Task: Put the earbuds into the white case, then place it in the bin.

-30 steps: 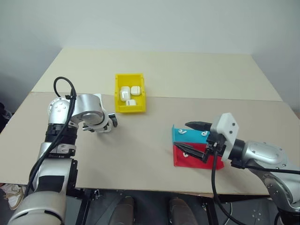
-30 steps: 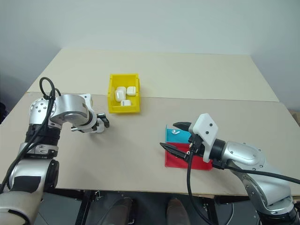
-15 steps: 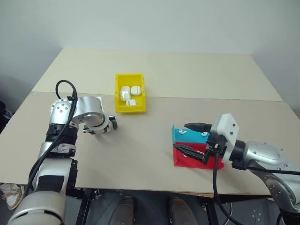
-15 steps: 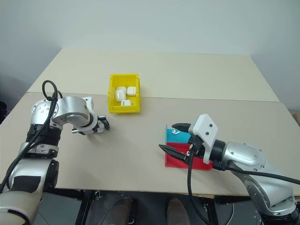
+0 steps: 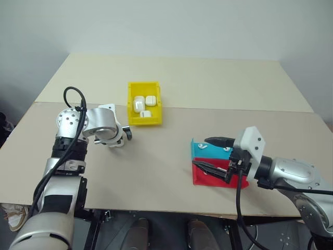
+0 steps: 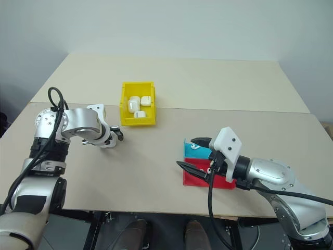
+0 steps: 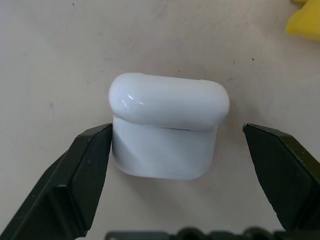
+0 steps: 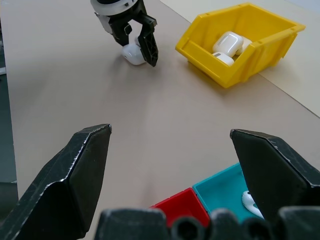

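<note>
Left gripper (image 7: 170,150) straddling the case (image 7: 167,132)
My fingers stand wide around it on the table (image 5: 166,166); right gripper (image 5: 210,153) gapes empty.

A lab: bare beige table (image 5: 208,83) against a plain white wall (image 5: 171,26).

Both arms have round silver metal shells with black joints, and a black cable runs along each. The left pincer (image 5: 123,136) and right pincer (image 5: 209,152) have black fingers; a white block sits at the right wrist.
</note>
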`<state>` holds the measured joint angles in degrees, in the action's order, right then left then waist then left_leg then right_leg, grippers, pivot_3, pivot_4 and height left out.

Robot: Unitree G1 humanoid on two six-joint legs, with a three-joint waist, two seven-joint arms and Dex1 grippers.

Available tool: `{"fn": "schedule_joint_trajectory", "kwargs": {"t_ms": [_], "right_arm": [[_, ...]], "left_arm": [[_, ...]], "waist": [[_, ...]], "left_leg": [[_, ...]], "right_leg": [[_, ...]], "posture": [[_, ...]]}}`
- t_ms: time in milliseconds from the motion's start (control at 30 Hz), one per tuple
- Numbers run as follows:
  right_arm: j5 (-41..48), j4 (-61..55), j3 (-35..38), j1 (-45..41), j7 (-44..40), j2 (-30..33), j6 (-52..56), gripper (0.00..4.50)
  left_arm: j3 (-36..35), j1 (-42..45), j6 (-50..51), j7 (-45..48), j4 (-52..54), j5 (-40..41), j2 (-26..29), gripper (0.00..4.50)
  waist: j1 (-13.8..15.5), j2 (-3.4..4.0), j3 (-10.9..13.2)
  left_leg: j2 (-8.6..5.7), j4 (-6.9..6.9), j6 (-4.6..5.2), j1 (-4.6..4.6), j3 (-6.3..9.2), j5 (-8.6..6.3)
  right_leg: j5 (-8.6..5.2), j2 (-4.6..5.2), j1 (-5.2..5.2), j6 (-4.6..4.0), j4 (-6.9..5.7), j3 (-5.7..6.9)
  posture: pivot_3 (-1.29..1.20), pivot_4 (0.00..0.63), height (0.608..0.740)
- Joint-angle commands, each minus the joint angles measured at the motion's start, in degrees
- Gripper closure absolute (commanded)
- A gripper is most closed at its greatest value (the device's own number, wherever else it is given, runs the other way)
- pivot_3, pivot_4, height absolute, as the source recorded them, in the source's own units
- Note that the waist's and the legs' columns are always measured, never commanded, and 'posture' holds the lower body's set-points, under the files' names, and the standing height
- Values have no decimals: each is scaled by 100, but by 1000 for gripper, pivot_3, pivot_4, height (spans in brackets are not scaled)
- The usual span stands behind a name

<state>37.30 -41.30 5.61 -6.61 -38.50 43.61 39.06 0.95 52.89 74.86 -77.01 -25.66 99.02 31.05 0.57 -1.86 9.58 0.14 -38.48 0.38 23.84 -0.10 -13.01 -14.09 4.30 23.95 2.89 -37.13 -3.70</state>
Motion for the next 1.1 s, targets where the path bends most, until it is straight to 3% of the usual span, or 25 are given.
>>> {"fn": "schedule_joint_trajectory", "kwargs": {"t_ms": [33, 133, 233, 333, 567, 633, 700, 800, 900, 1100], "right_arm": [[123, -201, 227, -37, 4, 66, -18, 64], [136, -222, 259, -11, -10, 85, -16, 64], [138, -225, 268, -7, -12, 101, -19, 0], [133, -221, 271, -14, -13, 104, -20, 0], [86, -177, 266, -13, -19, 81, -72, 0], [41, -132, 243, -28, -20, 62, -112, 0], [-10, -80, 211, -49, -13, 34, -154, 0], [-91, -21, 151, -60, 22, -45, -227, 0], [-197, 11, 52, -85, 58, -156, -305, 0], [-365, -32, 36, -49, 134, -287, -396, 0]], "left_arm": [[-184, -5, 94, 227, -11, -274, -53, 0], [-311, -8, 135, 284, -120, -419, -150, 0], [-443, -47, 228, 454, -55, -641, -206, 620], [-605, -9, 332, 460, -131, -776, -253, 1571], [-920, -220, 607, 792, 549, -1201, -87, 1670], [-600, -512, 624, 1836, 1797, -1791, 396, 1670], [-344, -1085, -322, 3338, 3139, -2793, 870, 1670], [-220, -1643, -1539, 5087, 3957, -3909, 1357, 1670], [-471, -2074, -2870, 6603, 4093, -4556, 1162, 1670], [-880, -1981, -4192, 10022, 3497, -4479, 637, 1670]], "waist": [[0, 0, 0], [1, 0, 0], [3, 0, -1], [13, 0, -1], [-15, 0, -2], [-56, -1, -1], [-134, -2, -1], [-122, -2, -1], [-82, 3, -3], [-57, 1, -3]], "left_leg": [[0, 0, 0, 0, 0, 0], [0, 0, 0, 0, 0, 0], [-1, 0, 0, -1, 1, 0], [-4, 0, 3, -1, 2, 2], [-8, 0, 4, -1, 5, 3], [-6, 0, 2, -1, 5, 3], [-5, 16, -9, 4, 2, 10], [-5, 37, -24, 1, -3, 19], [-12, 43, -12, -7, -18, 27], [-12, 42, 10, -1, -43, 35]], "right_leg": [[0, 0, 0, 0, 0, 0], [0, 0, 0, 0, 0, 0], [0, 1, -1, 0, -1, 0], [1, 2, -3, 2, -3, 0], [1, 5, -2, 6, -4, 1], [1, 4, -1, 5, -6, 0], [1, 1, 10, 5, -4, -3], [-2, 2, 15, 0, 0, -6], [-2, 8, 2, -1, 6, -3], [3, 9, -5, 4, 16, 7]], "posture": [[0, 150, 740], [0, 150, 740], [0, 150, 740], [0, 150, 740], [0, 150, 740], [0, 150, 740], [0, 150, 740], [0, 150, 740], [0, 150, 740], [0, 150, 740]]}}
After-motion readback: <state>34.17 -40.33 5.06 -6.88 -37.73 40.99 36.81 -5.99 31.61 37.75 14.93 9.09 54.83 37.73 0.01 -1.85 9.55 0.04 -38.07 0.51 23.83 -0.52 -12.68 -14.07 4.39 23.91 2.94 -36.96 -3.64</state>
